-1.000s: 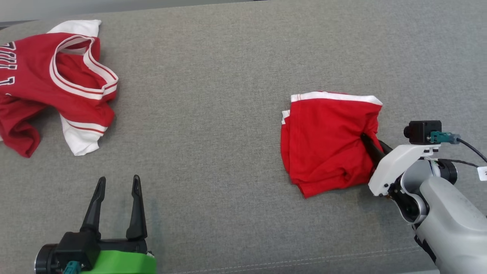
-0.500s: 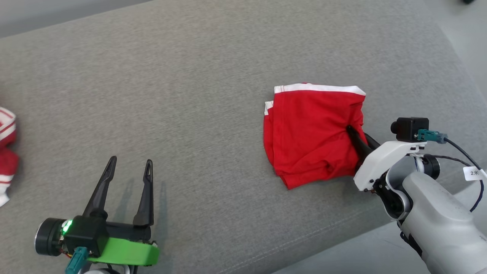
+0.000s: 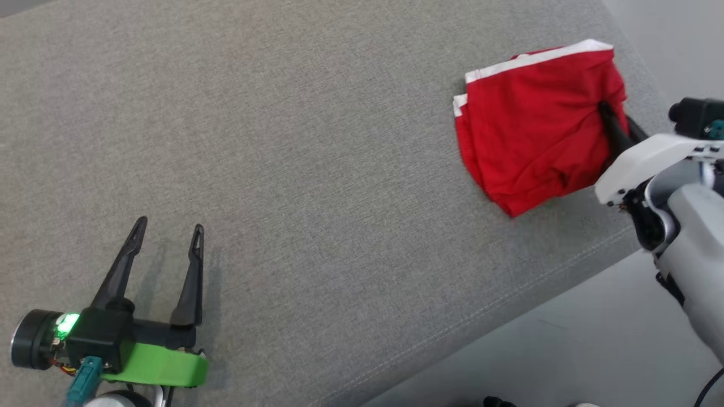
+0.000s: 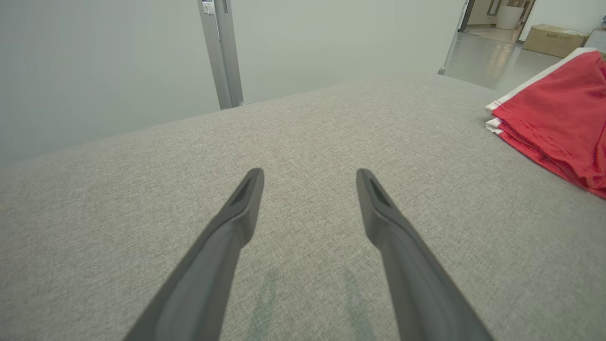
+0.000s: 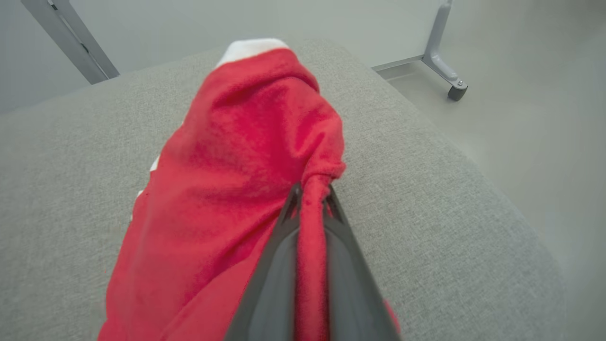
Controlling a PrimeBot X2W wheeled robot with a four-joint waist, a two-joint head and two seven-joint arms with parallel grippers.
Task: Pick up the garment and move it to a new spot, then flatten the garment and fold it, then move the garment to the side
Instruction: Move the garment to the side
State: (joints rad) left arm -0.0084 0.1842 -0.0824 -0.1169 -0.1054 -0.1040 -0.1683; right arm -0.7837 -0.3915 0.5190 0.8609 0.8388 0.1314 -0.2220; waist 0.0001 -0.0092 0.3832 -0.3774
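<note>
- Right tool (image 3: 613,121) is pinched narrow on a bunched fold at the right edge of the red garment (image 3: 531,141). In the right wrist view the cloth is squeezed between the two dark fingers, and it partly buries their tips.
- Left tool (image 3: 168,225) stands wide with nothing in it, over bare fabric at the lower left of the head view, well apart from the garment.
- Grey fabric-covered bench (image 3: 317,141) carries the garment. Its top and left sides run out of the head view, and a stitched seam follows its near edge.
- Pale floor (image 3: 565,339) shows past the bench's near edge and right end.
- Garment lies folded in layers near the bench's right end, with a white band along its far edge. The number of layers cannot be told. The right arm's white housing covers part of its right rim, and the left wrist view cuts it off at the frame's right edge.
- Cardboard box (image 4: 554,40) sits far off on the floor, its print too small to read.
- Caster (image 5: 457,92) under a metal leg stands on the floor beyond the bench.
</note>
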